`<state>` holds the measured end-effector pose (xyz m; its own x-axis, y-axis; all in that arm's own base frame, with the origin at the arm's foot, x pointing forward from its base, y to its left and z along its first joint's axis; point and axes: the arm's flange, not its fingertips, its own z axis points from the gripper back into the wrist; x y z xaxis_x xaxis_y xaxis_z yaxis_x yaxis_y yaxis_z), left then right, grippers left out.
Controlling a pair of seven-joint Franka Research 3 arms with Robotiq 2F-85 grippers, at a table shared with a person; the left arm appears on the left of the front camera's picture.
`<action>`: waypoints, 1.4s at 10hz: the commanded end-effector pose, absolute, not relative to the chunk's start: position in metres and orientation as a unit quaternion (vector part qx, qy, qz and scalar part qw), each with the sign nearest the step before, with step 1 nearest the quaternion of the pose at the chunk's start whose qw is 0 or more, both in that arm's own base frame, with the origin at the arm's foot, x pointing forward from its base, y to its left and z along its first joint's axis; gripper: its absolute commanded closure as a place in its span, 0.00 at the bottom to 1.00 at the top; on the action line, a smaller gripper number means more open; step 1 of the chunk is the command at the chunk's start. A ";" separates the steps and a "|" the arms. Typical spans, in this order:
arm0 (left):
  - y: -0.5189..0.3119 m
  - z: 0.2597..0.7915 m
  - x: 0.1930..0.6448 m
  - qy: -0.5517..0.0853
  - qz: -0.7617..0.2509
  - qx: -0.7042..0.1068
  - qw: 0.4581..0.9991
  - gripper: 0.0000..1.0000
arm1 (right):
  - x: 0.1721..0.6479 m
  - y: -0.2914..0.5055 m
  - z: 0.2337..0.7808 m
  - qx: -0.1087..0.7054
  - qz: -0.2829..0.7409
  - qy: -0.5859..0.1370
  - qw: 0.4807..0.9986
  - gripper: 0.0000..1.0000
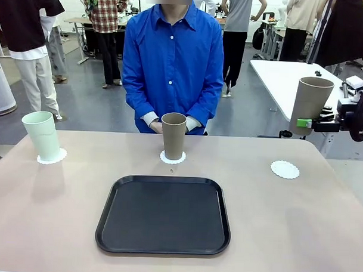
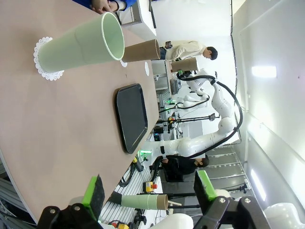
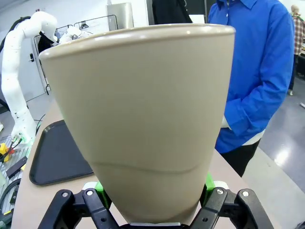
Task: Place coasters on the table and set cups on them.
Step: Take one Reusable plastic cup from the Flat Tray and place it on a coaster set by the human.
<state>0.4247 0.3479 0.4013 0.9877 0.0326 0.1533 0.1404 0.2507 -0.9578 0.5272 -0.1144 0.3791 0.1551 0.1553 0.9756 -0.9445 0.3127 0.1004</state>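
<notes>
Nearest us in the front view lies the black tray [image 1: 164, 214], bare, on the desk [image 1: 298, 223]. Behind it we see the mint cup [image 1: 42, 135] standing on a coaster [image 1: 52, 156] at far left, and a tan cup [image 1: 173, 136] on the middle coaster [image 1: 172, 158] before the person [image 1: 172, 64]. Our right jaws [image 1: 304, 123] grip the second tan cup [image 1: 309, 104] low on its wall, upright with a slight lean, held in the air beyond the desk's right far corner. The empty coaster [image 1: 285, 169] lies below and to the left of that cup, near but apart, so we judge the coming move is inward and down, and the right arm is plainly the nearer one.

From the left wrist, our left jaws [image 2: 150, 193] stand wide apart with nothing between them, well back from the mint cup [image 2: 81, 46] on its coaster [image 2: 46, 72].

From the right wrist, the held tan cup [image 3: 143, 119] rises straight up between the closed green pads [image 3: 208, 180], its long axis across the fingers; the tray [image 3: 57, 152] sits beyond on the left.
</notes>
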 end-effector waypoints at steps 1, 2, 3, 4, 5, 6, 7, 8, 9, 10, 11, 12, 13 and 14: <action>0.348 0.403 0.424 -0.070 -0.033 -0.609 0.789 0.00 | 0.522 -0.111 0.374 0.415 0.432 -0.488 0.635 0.19; 0.348 0.403 0.424 -0.070 -0.033 -0.609 0.789 0.00 | 0.527 -0.114 0.379 0.402 0.426 -0.491 0.645 0.19; 0.348 0.403 0.424 -0.070 -0.033 -0.609 0.789 0.00 | 0.527 -0.114 0.379 0.402 0.426 -0.491 0.645 0.19; 0.348 0.403 0.424 -0.070 -0.033 -0.609 0.789 0.00 | 0.527 -0.114 0.379 0.402 0.426 -0.491 0.645 0.19; 0.348 0.403 0.424 -0.070 -0.033 -0.609 0.789 0.00 | 0.527 -0.114 0.379 0.402 0.426 -0.491 0.645 0.19; 0.348 0.403 0.424 -0.070 -0.033 -0.609 0.789 0.00 | 0.527 -0.114 0.379 0.402 0.426 -0.491 0.645 0.19; 0.348 0.403 0.424 -0.070 -0.033 -0.609 0.789 0.00 | 0.526 -0.114 0.377 0.406 0.425 -0.489 0.644 0.19; 0.348 0.403 0.424 -0.070 -0.033 -0.609 0.789 0.00 | 0.529 -0.113 0.378 0.437 0.447 -0.481 0.615 0.19; 0.348 0.403 0.424 -0.070 -0.033 -0.609 0.789 0.00 | 0.531 -0.117 0.368 0.453 0.461 -0.479 0.594 0.19; 0.348 0.403 0.424 -0.070 -0.033 -0.609 0.789 0.00 | 0.531 -0.124 0.353 0.458 0.478 -0.473 0.581 0.19; 0.348 0.403 0.424 -0.070 -0.033 -0.609 0.789 0.00 | 0.530 -0.129 0.340 0.465 0.489 -0.466 0.573 0.19; 0.348 0.403 0.424 -0.070 -0.033 -0.609 0.789 0.00 | 0.532 -0.132 0.328 0.466 0.495 -0.464 0.568 0.19; 0.348 0.403 0.424 -0.070 -0.033 -0.609 0.789 0.00 | 0.534 -0.134 0.317 0.469 0.499 -0.460 0.564 0.19; 0.348 0.403 0.424 -0.070 -0.033 -0.609 0.789 0.00 | 0.535 -0.136 0.304 0.470 0.504 -0.458 0.561 0.19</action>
<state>0.4248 0.3478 0.4013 0.9876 0.0325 0.1533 0.1404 0.2507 -0.9578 0.5275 -0.1303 0.3060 0.0986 0.1322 0.9863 -0.9926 0.0838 0.0880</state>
